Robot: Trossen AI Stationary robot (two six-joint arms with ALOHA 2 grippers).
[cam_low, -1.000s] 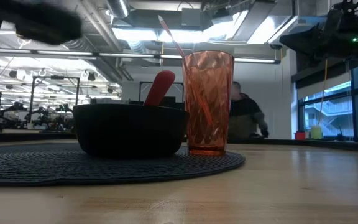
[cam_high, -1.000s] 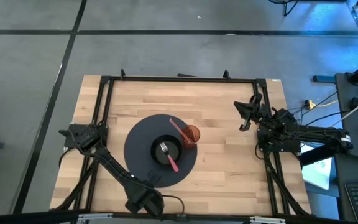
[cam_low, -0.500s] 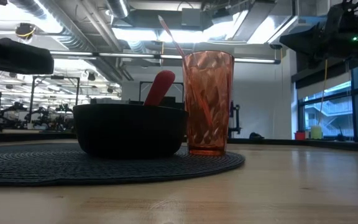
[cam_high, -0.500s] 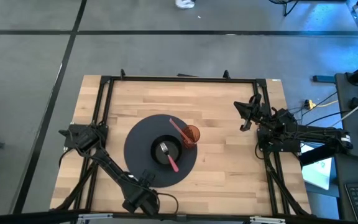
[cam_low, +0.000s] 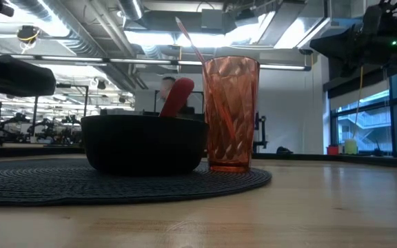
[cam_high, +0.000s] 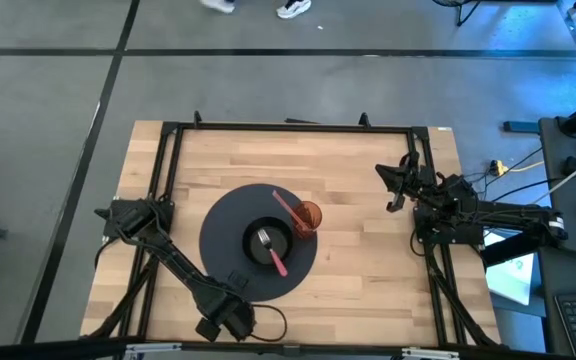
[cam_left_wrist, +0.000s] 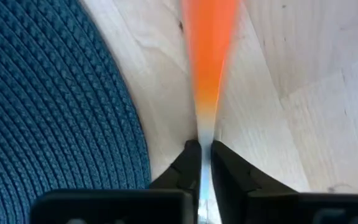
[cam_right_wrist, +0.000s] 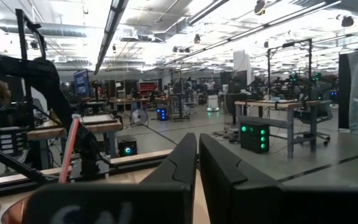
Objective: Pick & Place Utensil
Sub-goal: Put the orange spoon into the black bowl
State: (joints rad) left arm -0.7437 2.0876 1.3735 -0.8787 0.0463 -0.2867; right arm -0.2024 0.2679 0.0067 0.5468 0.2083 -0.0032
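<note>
My left gripper [cam_high: 234, 296] hangs over the table's near edge, beside the round dark placemat [cam_high: 230, 215], and is shut on an orange-handled utensil [cam_left_wrist: 209, 56]. In the low view its dark body [cam_low: 12, 76] is at the left, above the mat. A black bowl [cam_high: 268, 243] stands on the mat with a red-handled fork [cam_high: 274, 256] lying in it, handle leaning on the rim. An orange cup [cam_high: 308, 217] stands beside the bowl and holds a pink utensil [cam_high: 288, 207] that leans on its rim. My right gripper [cam_high: 393, 190] waits shut near the right side, above the table. My left gripper pinches the utensil's thin silvery part [cam_left_wrist: 205, 134] between its two fingers [cam_left_wrist: 188, 163], where that part meets the orange handle. The handle runs on forward past the fingertips, along the fingers, over bare wood next to the mat's edge. Whether it touches the table I cannot tell.
Black frame rails [cam_high: 288, 127] run round the table top. Bare wood [cam_high: 368, 270] lies to the right of the mat and along the near edge. A person's feet [cam_high: 293, 8] pass on the floor beyond the far edge.
My left gripper has come down toward the table and drifted a little toward the table's left, staying shut on the utensil. The bowl, cup and right arm have kept still. A person has walked past in the room behind.
</note>
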